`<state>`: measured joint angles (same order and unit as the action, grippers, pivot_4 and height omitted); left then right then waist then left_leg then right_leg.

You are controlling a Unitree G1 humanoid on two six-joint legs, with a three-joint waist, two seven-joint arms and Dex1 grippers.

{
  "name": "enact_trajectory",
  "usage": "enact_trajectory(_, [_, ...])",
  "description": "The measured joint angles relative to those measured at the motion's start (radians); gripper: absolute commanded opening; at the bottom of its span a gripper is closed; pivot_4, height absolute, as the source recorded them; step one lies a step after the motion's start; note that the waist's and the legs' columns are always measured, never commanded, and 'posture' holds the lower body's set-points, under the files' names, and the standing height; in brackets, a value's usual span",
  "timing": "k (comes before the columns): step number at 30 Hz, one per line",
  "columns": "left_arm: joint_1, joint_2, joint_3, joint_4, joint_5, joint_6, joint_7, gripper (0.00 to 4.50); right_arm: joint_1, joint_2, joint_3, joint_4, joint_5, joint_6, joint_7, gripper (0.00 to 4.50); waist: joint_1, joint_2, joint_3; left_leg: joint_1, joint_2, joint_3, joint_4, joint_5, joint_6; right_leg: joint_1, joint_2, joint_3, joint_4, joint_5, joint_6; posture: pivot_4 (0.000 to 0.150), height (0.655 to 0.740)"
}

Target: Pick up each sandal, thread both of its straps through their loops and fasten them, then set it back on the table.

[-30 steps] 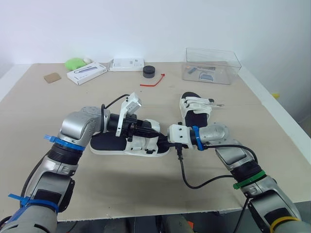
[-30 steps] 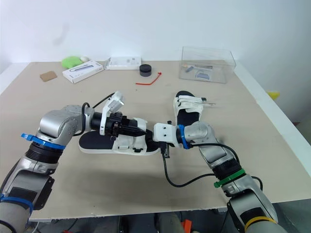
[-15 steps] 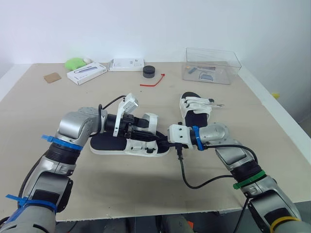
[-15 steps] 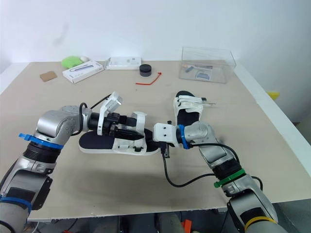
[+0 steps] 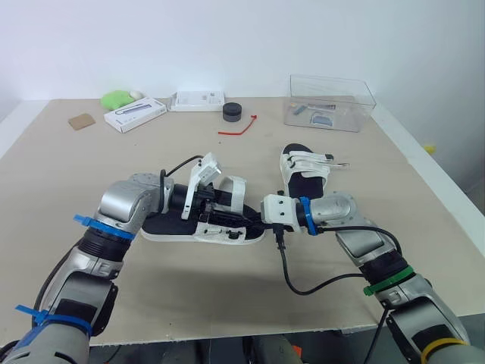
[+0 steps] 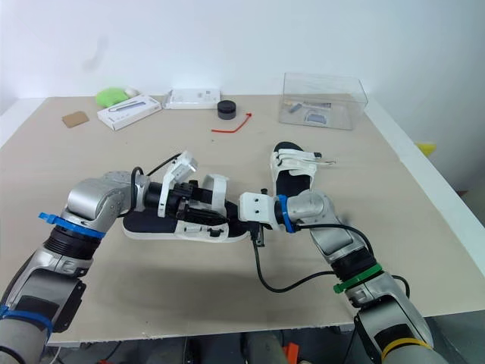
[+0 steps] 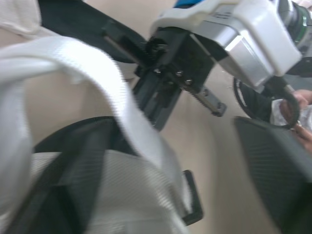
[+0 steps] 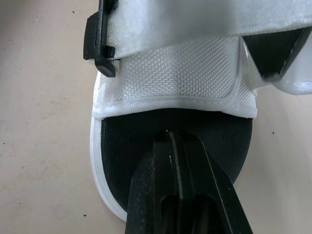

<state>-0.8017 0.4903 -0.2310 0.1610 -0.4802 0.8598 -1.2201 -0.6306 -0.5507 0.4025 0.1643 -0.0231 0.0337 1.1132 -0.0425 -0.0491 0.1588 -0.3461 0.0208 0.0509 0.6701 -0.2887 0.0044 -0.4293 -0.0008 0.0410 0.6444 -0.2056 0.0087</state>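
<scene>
Sandal (image 5: 161, 223) under work lies flat on the bench (image 5: 227, 296), just in front of me. Its long axis runs left to right, with the toe toward my right arm. The second sandal (image 5: 303, 171) sits further back on the right, near but apart.

The right pincer (image 8: 176, 141) is together, its tips resting on the black footbed at the toe. I judge that it is pinning the sole, not gripping it.

The left pincer (image 5: 215, 209) comes in from the heel side and sits directly at the straps, so the left arm is the nearer one for threading. Its jaws are wide open.

One white strap (image 5: 233, 188) stands up in an arch over the footbed. The black loop (image 8: 99, 46) sits at the sandal's edge beside the forward strap.

Change noted: a second ago that strap lay low under the left pincer. Now it is lifted, and the left wrist has rolled and dropped closer to the sole. The right arm and the sandal have not shifted.

Judgement: the next move depends on steering the strap end across the sandal's width toward its loop.
</scene>
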Motion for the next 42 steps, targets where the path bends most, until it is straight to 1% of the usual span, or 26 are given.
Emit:
enact_trajectory(1, [-0.005,-0.001,0.0,0.013,0.006,-0.007,0.002,2.02,0.001,0.0,0.0,-0.002,0.0,0.0,0.0,0.0,0.0,0.0,0.0,0.0,0.0,0.0,0.0,0.0,0.0,0.0,0.0,0.0,0.0,0.0,0.0,0.15,0.74])
enact_trajectory(3, [-0.012,-0.002,0.0,0.035,0.02,-0.019,0.011,1.2,0.004,-0.002,0.0,-0.005,0.0,0.0,0.0,0.0,0.0,0.0,0.0,0.0,0.0,0.0,0.0,0.0,0.0,0.0,0.0,0.0,0.0,0.0,0.0,0.15,0.74])
enact_trajectory(4, [-0.015,-0.003,0.0,0.046,0.026,-0.026,0.014,0.95,0.004,-0.002,0.0,-0.005,0.0,0.0,0.0,0.0,0.0,0.0,0.0,0.0,0.0,0.0,0.0,0.0,0.0,0.0,0.0,0.0,0.0,0.0,0.0,0.15,0.74])
enact_trajectory(5, [-0.017,-0.005,0.0,0.056,0.032,-0.033,0.015,0.46,0.005,-0.002,-0.001,-0.006,0.0,0.0,0.0,0.0,0.0,0.0,0.0,0.0,0.0,0.0,0.0,0.0,0.0,0.0,0.0,0.0,0.0,0.0,0.001,0.15,0.74])
enact_trajectory(7, [-0.018,-0.009,0.0,0.064,0.041,-0.037,0.015,0.03,0.006,-0.002,-0.001,-0.008,0.0,0.0,-0.001,0.0,0.0,0.0,0.0,0.0,0.0,0.0,0.0,0.0,0.0,0.0,0.0,0.0,0.0,0.001,0.001,0.15,0.74])
enact_trajectory(12, [-0.012,-0.006,-0.003,0.047,0.041,-0.04,0.004,0.03,0.008,-0.004,-0.001,-0.011,0.0,0.0,-0.002,0.0,0.0,0.0,0.0,0.0,0.0,0.0,0.0,0.0,0.0,0.0,0.0,0.0,0.0,0.001,0.001,0.15,0.74])
enact_trajectory(23, [0.08,0.019,-0.006,-0.111,0.011,-0.006,-0.01,0.03,0.009,-0.007,0.0,-0.015,-0.002,0.0,-0.003,0.0,0.0,0.0,0.0,-0.001,0.0,0.0,0.0,0.0,0.0,0.0,-0.002,0.0,-0.001,0.001,0.001,0.15,0.74])
enact_trajectory(30, [0.106,0.042,-0.026,-0.139,0.01,-0.005,-0.008,0.03,0.004,-0.007,0.005,-0.015,-0.002,0.0,-0.003,0.0,0.0,0.0,0.0,-0.001,0.0,0.0,0.0,0.0,0.0,0.0,-0.002,0.0,-0.001,0.0,0.001,0.15,0.74])
enact_trajectory(31, [0.105,0.044,-0.026,-0.14,0.008,0.0,-0.007,0.45,0.003,-0.007,0.006,-0.014,-0.002,0.0,-0.003,0.0,0.0,0.0,0.0,-0.001,0.0,0.0,0.0,0.0,0.0,0.0,-0.002,0.0,-0.001,0.0,0.001,0.15,0.74])
enact_trajectory(32, [0.105,0.047,-0.026,-0.141,0.005,0.003,-0.008,0.75,0.003,-0.007,0.006,-0.014,-0.002,0.0,-0.003,0.0,0.0,0.0,0.0,-0.001,0.0,0.0,0.0,0.0,0.0,0.0,-0.002,0.0,-0.001,0.0,0.001,0.15,0.74])
enact_trajectory(35, [0.105,0.061,-0.025,-0.166,-0.005,-0.002,-0.014,1.85,0.0,-0.007,0.009,-0.012,-0.002,0.0,-0.002,0.0,0.0,0.0,0.0,-0.001,0.0,0.0,0.0,0.0,0.0,0.0,-0.002,0.0,-0.001,0.0,0.0,0.15,0.74])
enact_trajectory(36, [0.103,0.08,-0.025,-0.184,-0.011,-0.003,-0.021,2.41,-0.002,-0.007,0.01,-0.011,-0.002,0.0,-0.003,0.0,0.0,0.0,0.0,-0.001,0.0,0.0,0.0,0.0,0.0,0.0,-0.002,0.0,-0.001,-0.001,-0.001,0.15,0.74])
enact_trajectory(39, [0.094,0.123,-0.011,-0.217,-0.028,0.002,-0.038,2.41,-0.003,-0.007,0.011,-0.011,-0.002,-0.001,-0.002,0.0,0.0,0.0,0.0,-0.002,0.0,0.0,0.0,0.0,0.0,-0.002,-0.002,0.0,-0.001,-0.001,-0.001,0.15,0.74])
enact_trajectory(41, [0.072,0.155,0.025,-0.24,-0.042,0.012,-0.052,2.41,-0.004,-0.01,0.01,-0.011,-0.002,-0.001,0.001,0.0,0.0,0.0,0.0,-0.002,0.0,0.0,0.0,0.0,0.0,-0.002,-0.001,-0.001,-0.001,-0.001,-0.001,0.15,0.74])
enact_trajectory(42, [0.068,0.188,0.058,-0.281,-0.082,0.028,-0.06,2.41,-0.006,-0.009,0.012,-0.012,-0.002,-0.004,0.002,0.0,-0.001,0.0,0.0,-0.006,0.0,0.0,0.0,0.0,0.0,-0.005,-0.001,0.0,0.0,0.0,0.0,0.15,0.74])
